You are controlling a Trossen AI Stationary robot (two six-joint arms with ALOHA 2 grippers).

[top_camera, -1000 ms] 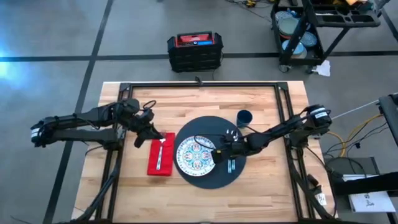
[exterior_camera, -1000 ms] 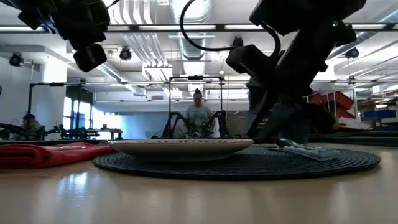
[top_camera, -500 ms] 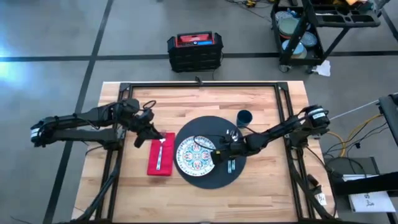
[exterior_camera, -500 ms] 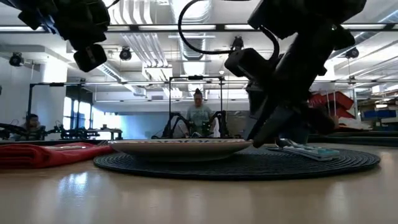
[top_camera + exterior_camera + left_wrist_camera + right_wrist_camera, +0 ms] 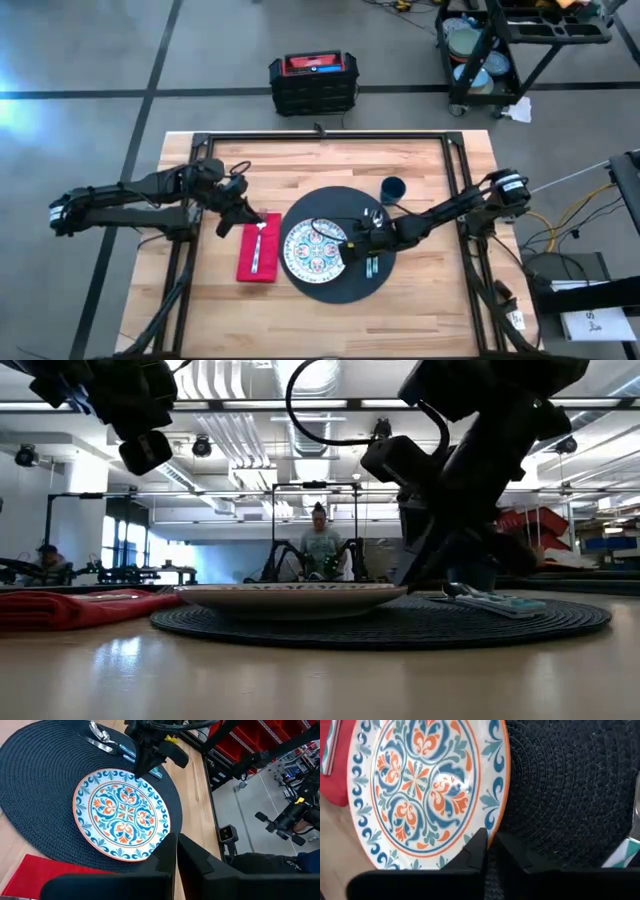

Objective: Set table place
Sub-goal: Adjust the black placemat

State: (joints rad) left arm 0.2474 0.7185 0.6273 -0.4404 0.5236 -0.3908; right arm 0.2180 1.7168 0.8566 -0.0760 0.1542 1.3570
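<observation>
A round dark mat lies mid-table with the patterned plate on its left half. A spoon and a knife lie on the mat to the plate's right. The red napkin lies left of the mat, and the fork rests on it. The dark blue cup stands just beyond the mat at the far right. My right gripper is slightly open, low at the plate's right rim. My left gripper hangs shut above the napkin's far end with nothing in it. My right gripper has its slightly parted fingertips at the plate's rim on the side toward the table's right, coming down at a slant from the right. I cannot tell whether they touch the rim. The plate lies flat on the mat.
A black rail frame edges the wooden table. Bare wood lies beyond the mat and along the near edge. A black and red case sits on the floor past the far edge. A person sits in the room behind.
My right gripper has gone a little toward the table's left and down, so its fingertips now stand at the plate's right rim. The plate stays where it was.
</observation>
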